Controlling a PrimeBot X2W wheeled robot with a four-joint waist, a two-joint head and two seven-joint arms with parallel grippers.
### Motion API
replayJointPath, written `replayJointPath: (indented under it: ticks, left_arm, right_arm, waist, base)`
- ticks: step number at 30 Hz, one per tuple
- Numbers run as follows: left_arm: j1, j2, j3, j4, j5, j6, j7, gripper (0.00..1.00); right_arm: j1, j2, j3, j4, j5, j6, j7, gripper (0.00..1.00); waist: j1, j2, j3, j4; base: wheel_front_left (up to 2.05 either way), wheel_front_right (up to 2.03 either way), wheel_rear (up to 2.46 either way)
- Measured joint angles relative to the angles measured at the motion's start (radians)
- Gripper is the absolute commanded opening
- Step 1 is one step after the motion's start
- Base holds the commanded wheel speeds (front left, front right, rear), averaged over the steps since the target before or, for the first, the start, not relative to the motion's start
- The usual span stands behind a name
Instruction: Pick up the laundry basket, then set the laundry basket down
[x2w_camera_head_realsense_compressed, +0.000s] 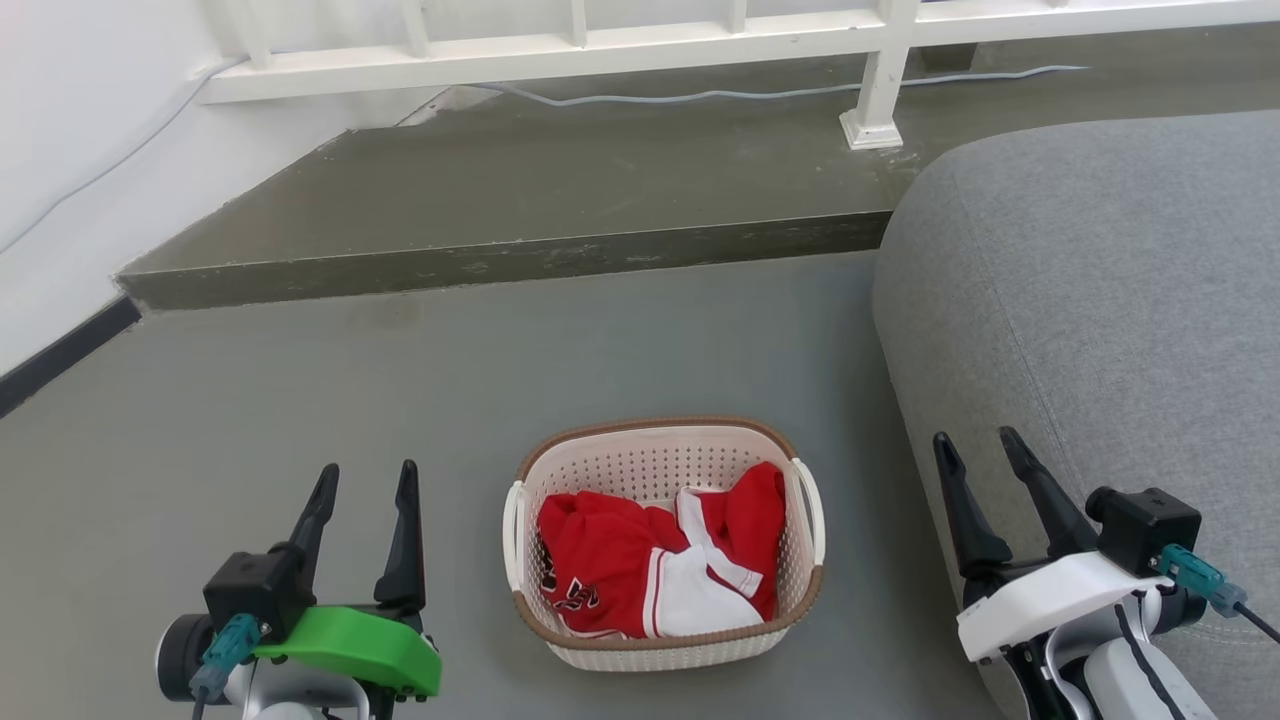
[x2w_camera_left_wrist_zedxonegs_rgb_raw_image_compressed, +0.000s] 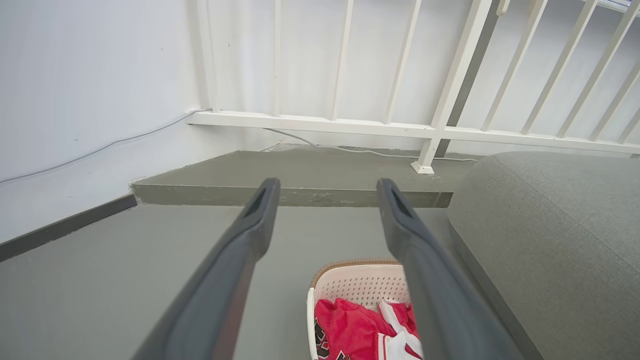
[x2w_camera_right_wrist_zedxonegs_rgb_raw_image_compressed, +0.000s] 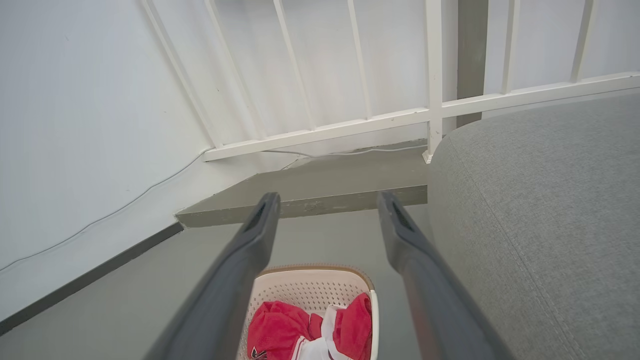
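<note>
Head view: left pincer hovers over the grey floor, fingers parted wide, nothing between them. Right pincer is parted the same way and empty, its fingers in front of the grey sofa. Laundry basket sits on the floor between the two pincers, right of the left one and left of the right one, touching neither. Red and white garment lies bundled inside it. Beyond the fingertips: a raised step, a white railing, a thin cable along the step. Left wrist view: both dark fingers spread, empty; basket low between them, partly behind the right-hand finger, sofa off to that side. Right wrist view: fingers spread, empty; basket low between them, partly behind the left-hand finger; sofa close on the other side, white wall beyond the left-hand finger
</note>
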Motion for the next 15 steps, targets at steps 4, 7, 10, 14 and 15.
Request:
replayJointPath:
  ticks: [4,7,10,14,15]
  left_arm:
    - [0.001,0.000,0.002,0.000,0.000,-0.012,0.000,1.00]
    - [0.005,-0.003,-0.002,0.024,0.000,-0.015,0.002,0.00]
    - [0.019,-0.007,-0.003,0.050,-0.002,-0.015,0.002,0.00]
    - [0.025,-0.007,-0.003,0.051,-0.022,-0.015,0.003,0.00]
    - [0.025,-0.007,-0.003,0.051,-0.027,-0.015,0.004,0.00]
  right_arm:
    - [0.001,0.004,-0.005,0.000,-0.002,0.001,0.000,1.00]
    - [0.007,0.009,-0.004,0.021,-0.004,0.000,0.000,0.00]
    - [0.030,0.020,-0.002,0.046,-0.001,0.000,0.001,0.00]
    - [0.037,0.021,-0.005,0.047,0.019,0.000,0.002,0.00]
    - [0.037,0.021,-0.007,0.047,0.026,0.000,0.003,0.00]
  waist:
    - [0.0000,0.0000,-0.001,0.001]
    - [0.0000,0.0000,-0.001,0.001]
    - [0.0000,0.0000,-0.001,0.001]
    - [0.0000,0.0000,-0.001,0.002]
    - [0.0000,0.0000,-0.001,0.002]
  base:
    - [0.00,0.00,0.00]
    - [0.00,0.00,0.00]
    - [0.00,0.00,0.00]
    - [0.00,0.00,0.00]
    - [0.00,0.00,0.00]
